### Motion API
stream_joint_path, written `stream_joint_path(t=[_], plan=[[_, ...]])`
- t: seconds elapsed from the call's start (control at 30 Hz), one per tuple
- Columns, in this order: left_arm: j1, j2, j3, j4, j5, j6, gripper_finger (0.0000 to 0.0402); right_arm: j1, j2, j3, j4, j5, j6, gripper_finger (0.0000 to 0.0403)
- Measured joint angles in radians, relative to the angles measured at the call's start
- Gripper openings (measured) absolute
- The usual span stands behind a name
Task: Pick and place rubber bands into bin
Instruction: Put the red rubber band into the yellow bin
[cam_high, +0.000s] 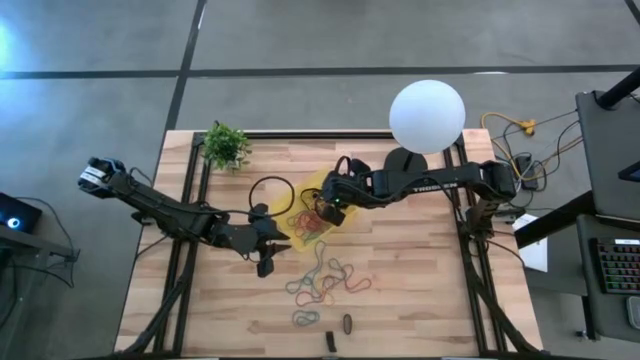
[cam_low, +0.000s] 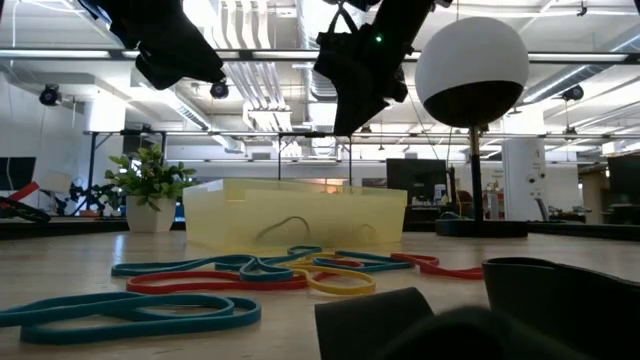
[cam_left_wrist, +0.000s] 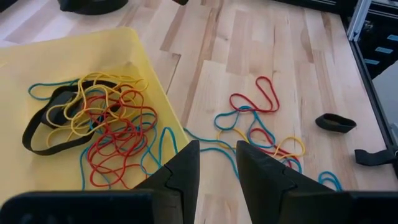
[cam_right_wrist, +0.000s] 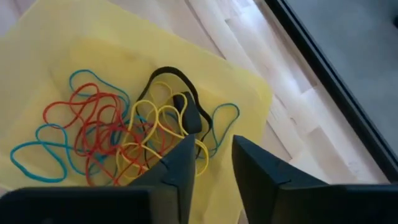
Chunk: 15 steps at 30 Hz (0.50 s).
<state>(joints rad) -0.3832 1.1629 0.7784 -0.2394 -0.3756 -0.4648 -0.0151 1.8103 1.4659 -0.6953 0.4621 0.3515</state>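
Note:
The yellow bin (cam_high: 312, 186) stands mid-table and holds several rubber bands (cam_right_wrist: 118, 134) in red, yellow, blue and black. More loose bands (cam_high: 325, 280) lie on the wood nearer the front edge. My right gripper (cam_high: 326, 210) hangs open and empty over the bin (cam_right_wrist: 74, 56), above its bands. My left gripper (cam_high: 280, 246) is open and empty, well above the table just left of the bin's near corner (cam_left_wrist: 165, 118). It stands left of a blue band (cam_left_wrist: 214, 149) without touching it. In the low view both grippers (cam_low: 350, 85) (cam_low: 170, 45) hang above the bin (cam_low: 295, 212).
A big black cable loop on my left arm shows at the bin's left. A potted plant (cam_high: 226, 146) stands far left and a white lamp globe (cam_high: 427, 116) far right. Two small dark oblong pieces (cam_high: 347, 323) (cam_high: 330, 341) lie near the front edge.

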Motion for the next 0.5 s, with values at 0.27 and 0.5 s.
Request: stream_joint_path(t=[0.27, 0.5], plan=[[0.0, 0.0, 0.0, -0.005, 0.1, 0.062, 0.0089, 0.029, -0.019, -0.001, 0.0, -0.214, -0.034, 0.0128], [-0.021, 0.036, 0.0, -0.015, 0.298, 0.166, 0.0089, 0.153, -0.024, -0.017, -0.002, -0.369, -0.031, 0.0128]])
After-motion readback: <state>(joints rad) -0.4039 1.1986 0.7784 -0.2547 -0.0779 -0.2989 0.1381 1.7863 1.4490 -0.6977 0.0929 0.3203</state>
